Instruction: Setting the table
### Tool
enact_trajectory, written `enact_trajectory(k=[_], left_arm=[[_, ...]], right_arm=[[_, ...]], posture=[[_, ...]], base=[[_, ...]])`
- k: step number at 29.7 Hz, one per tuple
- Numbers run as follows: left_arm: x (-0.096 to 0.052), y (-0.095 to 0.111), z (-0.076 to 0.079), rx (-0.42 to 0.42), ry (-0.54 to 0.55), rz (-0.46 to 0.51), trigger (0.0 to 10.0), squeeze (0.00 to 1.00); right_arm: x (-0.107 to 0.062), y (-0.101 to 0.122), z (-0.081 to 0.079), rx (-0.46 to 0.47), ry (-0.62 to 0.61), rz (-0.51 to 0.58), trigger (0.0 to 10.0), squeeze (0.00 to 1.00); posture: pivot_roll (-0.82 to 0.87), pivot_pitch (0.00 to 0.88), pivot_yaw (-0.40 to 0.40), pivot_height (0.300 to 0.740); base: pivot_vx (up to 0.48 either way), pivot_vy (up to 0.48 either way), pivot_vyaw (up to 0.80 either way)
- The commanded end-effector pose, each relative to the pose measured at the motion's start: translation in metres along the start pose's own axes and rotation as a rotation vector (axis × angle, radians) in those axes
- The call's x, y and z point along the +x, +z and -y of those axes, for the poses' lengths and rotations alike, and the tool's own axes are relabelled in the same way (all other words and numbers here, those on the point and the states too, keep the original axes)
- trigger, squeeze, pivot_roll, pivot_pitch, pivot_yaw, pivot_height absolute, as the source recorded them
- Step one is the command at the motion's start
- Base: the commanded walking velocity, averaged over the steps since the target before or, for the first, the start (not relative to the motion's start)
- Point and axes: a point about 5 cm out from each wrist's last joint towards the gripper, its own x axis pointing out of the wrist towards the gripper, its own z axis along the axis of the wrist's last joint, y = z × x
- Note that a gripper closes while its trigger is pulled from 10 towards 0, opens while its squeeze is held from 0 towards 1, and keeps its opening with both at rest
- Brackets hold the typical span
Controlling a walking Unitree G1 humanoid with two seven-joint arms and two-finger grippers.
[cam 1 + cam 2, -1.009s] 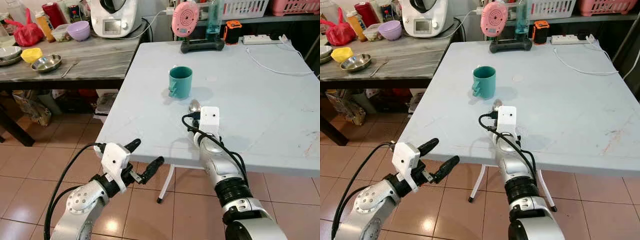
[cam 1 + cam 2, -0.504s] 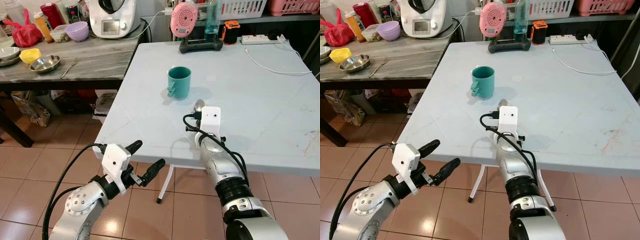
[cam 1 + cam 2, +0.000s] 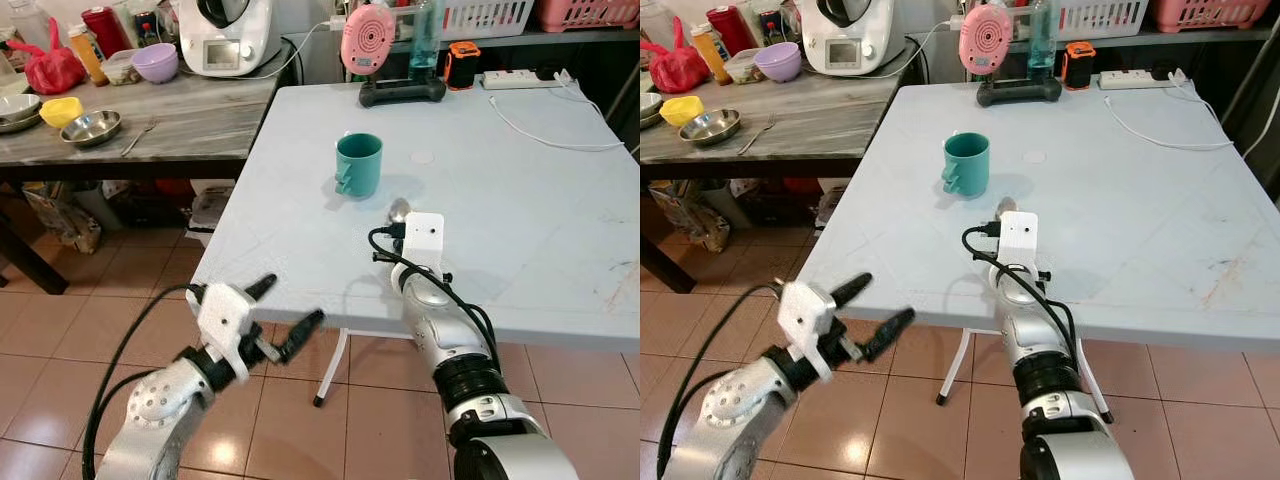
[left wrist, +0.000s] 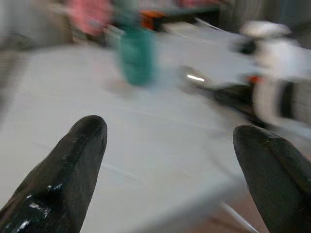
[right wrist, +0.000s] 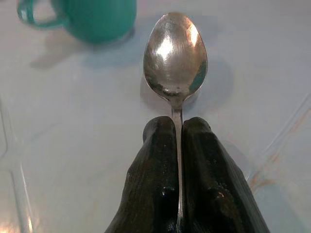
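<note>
Right wrist view: right pincer [image 5: 178, 141] clamped on spoon [image 5: 175, 56] handle, bowl pointing fwd toward teal mug [image 3: 358, 164], just above surface [image 3: 520, 200]. Left pincer [image 3: 283, 315] apart, farther off.

Mug [image 3: 358, 165] mid-table [image 3: 520, 200]; spoon [image 5: 175, 60] at its 5 o'clock, pinched in right gripper [image 5: 177, 127]. Left gripper [image 3: 285, 317] at 7 o'clock, off the table's near edge.

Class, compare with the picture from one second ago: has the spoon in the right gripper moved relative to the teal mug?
Yes, slightly. The spoon, clamped in the right gripper, now lies a little farther right of the teal mug, near the table centre.
</note>
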Motion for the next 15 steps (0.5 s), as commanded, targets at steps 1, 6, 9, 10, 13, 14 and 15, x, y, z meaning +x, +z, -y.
enact_trajectory(k=[1, 6, 9, 10, 13, 14, 15], left_arm=[[-0.003, -0.001, -0.018, 0.039, 0.143, -0.001, 10.0, 0.00], [-0.004, 0.001, -0.034, 0.033, 0.304, 0.020, 10.0, 0.00], [-0.005, -0.001, -0.040, 0.012, 0.356, 0.019, 10.0, 0.00], [-0.005, -0.001, -0.040, 0.009, 0.363, 0.020, 10.0, 0.00], [-0.004, -0.003, -0.041, 0.005, 0.375, 0.020, 10.0, 0.00], [-0.004, -0.003, -0.041, 0.007, 0.377, 0.020, 10.0, 0.00], [-0.003, -0.003, -0.041, 0.009, 0.379, 0.020, 10.0, 0.00]], right_arm=[[-0.003, 0.017, -0.002, -0.009, 0.016, 0.092, 0.0, 0.00], [-0.012, 0.037, 0.010, -0.052, -0.010, 0.217, 0.0, 0.00], [-0.019, 0.045, 0.018, -0.072, 0.001, 0.278, 10.0, 0.00], [-0.020, 0.045, 0.021, -0.075, -0.001, 0.280, 10.0, 0.00], [-0.025, 0.046, 0.028, -0.103, 0.008, 0.302, 10.0, 0.00], [-0.027, 0.046, 0.030, -0.109, 0.010, 0.310, 10.0, 0.00], [-0.029, 0.046, 0.031, -0.116, 0.010, 0.317, 10.0, 0.00]], posture=[[-0.07, 0.062, 0.102, 0.740], [-0.08, 0.058, 0.099, 0.740], [-0.08, 0.057, 0.097, 0.740], [-0.08, 0.056, 0.097, 0.740], [-0.09, 0.054, 0.092, 0.740], [-0.09, 0.054, 0.091, 0.740], [-0.10, 0.053, 0.089, 0.740]], base=[[0.000, 0.000, 0.00], [0.000, 0.000, 0.00], [0.000, 0.000, 0.00], [0.000, 0.000, 0.00], [0.000, 0.000, 0.00], [0.000, 0.000, 0.00], [0.000, 0.000, 0.00]])
